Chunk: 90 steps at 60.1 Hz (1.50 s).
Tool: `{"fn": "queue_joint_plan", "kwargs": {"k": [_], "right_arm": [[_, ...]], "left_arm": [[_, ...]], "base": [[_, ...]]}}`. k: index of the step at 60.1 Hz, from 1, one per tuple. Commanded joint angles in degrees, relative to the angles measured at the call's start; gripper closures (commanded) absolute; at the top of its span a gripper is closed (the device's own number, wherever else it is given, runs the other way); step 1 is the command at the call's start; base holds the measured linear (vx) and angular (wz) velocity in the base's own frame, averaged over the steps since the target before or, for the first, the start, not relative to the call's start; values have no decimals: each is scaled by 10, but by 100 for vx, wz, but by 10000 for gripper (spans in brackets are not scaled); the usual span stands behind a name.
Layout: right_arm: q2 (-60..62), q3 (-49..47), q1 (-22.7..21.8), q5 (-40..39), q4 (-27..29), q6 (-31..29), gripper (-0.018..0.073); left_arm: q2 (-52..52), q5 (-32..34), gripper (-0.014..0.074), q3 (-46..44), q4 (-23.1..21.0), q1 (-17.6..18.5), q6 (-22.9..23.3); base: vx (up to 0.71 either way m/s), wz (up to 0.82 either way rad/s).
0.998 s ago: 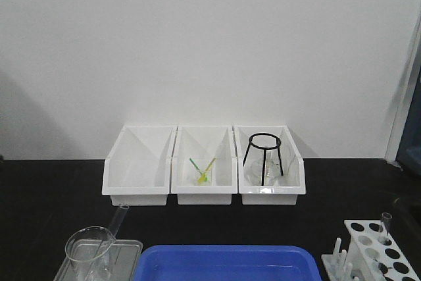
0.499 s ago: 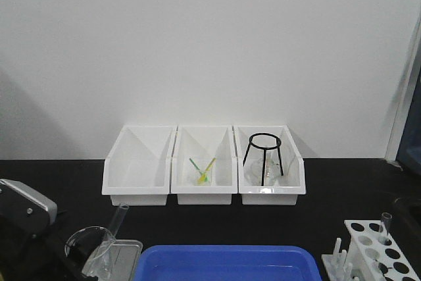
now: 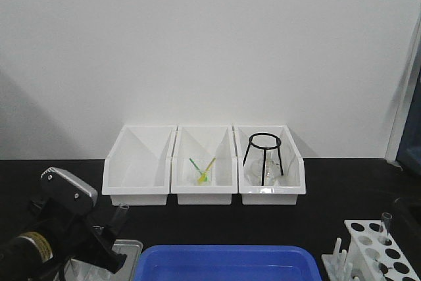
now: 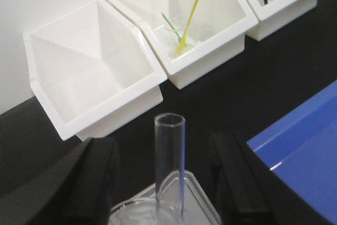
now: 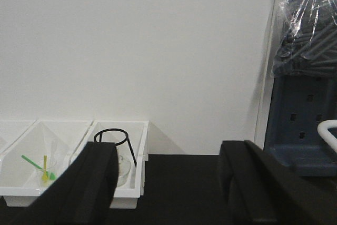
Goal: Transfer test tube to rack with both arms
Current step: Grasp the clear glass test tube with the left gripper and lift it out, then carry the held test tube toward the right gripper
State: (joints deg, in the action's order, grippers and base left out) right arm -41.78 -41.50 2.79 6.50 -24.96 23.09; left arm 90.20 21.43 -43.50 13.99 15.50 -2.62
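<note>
The test tube [image 3: 121, 214] is clear and slim and leans out of a glass beaker [image 4: 158, 212] at the lower left. In the left wrist view the test tube [image 4: 170, 167] stands between my left gripper's [image 4: 164, 148] open black fingers [image 4: 97, 177], with a gap on each side. In the front view the left arm [image 3: 66, 192], with its silver cap and yellow label, covers most of the beaker. The white rack [image 3: 381, 258] with round holes and pegs sits at the lower right. My right gripper [image 5: 166, 183] is open and empty above the black table.
Three white bins [image 3: 138, 192] stand along the back wall; the middle one holds green and yellow sticks [image 3: 202, 170], the right one a black wire stand [image 3: 264, 156]. A blue tray [image 3: 223, 261] lies at the front centre. Another clear tube [image 3: 385, 223] stands in the rack.
My left arm has come in from the lower left and moved right up to the beaker, now covering it. The test tube and the rack have not moved.
</note>
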Motion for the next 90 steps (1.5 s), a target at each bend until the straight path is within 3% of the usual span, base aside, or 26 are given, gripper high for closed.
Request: {"fn": "queue_joint_plan", "kwargs": {"k": [1, 24, 48, 55, 77, 90], "right_arm": [[-2, -20, 0, -41, -9, -2, 99], [-2, -20, 0, -42, -9, -2, 99], [-2, -20, 0, -41, -9, -2, 99], [-2, -20, 0, -41, -9, -2, 99], [-2, -20, 0, -41, -9, -2, 99], [-2, -20, 0, -42, -9, -2, 99]], "left_arm": [[0, 13, 106, -38, -11, 3, -1], [45, 66, 106, -48, 4, 3, -16], [77, 32, 128, -98, 3, 4, -10], [77, 26, 202, -98, 3, 4, -10], [75, 29, 607, -98, 3, 4, -10], [0, 28, 605, -98, 3, 4, -10]], "base": [[0, 0], [0, 0], [0, 0], [0, 0], [0, 0], [0, 0]]}}
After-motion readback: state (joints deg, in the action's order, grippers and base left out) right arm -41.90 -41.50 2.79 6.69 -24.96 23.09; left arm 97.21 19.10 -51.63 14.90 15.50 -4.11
